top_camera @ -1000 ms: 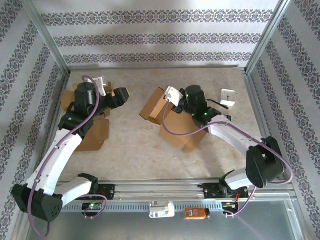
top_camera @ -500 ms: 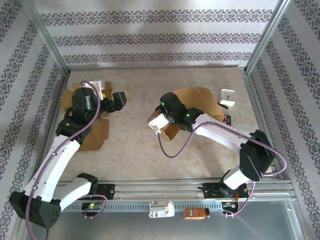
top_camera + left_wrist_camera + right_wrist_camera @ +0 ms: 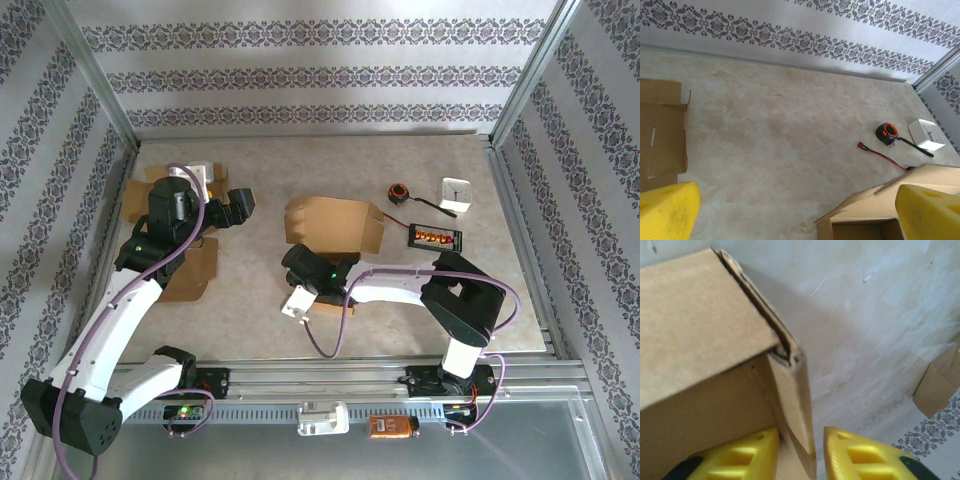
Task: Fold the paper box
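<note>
Tabletop (image 3: 250, 300) mottled beige; walls (image 3: 320, 75) striped with dark damask bands.

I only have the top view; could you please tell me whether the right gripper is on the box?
Observer: In the right wrist view, the right gripper straddles a box wall, which runs between its fingers.
Operator: Thank you. Is it clamped?
Observer: Apparently not: a sliver of table shows between the wall and one finger.
Operator: And the left gripper, please?
Observer: In the left wrist view, the left gripper is wide open, holding nothing.
</note>
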